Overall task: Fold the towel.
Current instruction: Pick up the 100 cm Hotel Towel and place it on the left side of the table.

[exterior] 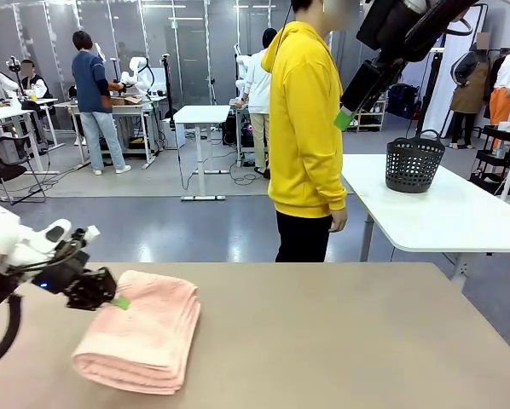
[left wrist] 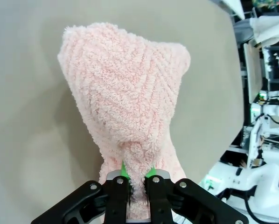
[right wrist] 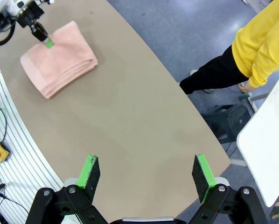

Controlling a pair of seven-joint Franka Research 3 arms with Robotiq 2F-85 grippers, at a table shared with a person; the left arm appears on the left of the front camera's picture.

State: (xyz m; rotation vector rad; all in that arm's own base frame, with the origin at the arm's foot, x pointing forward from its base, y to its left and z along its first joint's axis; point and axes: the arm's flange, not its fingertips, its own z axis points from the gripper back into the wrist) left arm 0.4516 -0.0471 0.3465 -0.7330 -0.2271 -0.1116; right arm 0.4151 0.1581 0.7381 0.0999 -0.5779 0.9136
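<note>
On the near left of the tan surface (exterior: 323, 332), seen from the front, the folded pink towel (exterior: 144, 336) lies in a thick stack with the left hand (exterior: 110, 298) at its upper-left edge, while a person in a yellow hoodie (exterior: 306, 119) stands across the far side. Along the left wrist, that hand (left wrist: 137, 179) is clenched on a bunched fold of the towel (left wrist: 125, 98). From the right wrist, the right hand (right wrist: 144, 170) hangs released high over the surface (right wrist: 130, 112), well apart from the towel (right wrist: 60, 58).

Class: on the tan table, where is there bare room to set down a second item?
The tan table is bare from the folded light pink terry-cloth towel across to its right edge and far edge. The left end is crowded: the left hand pinches the towel there.
</note>
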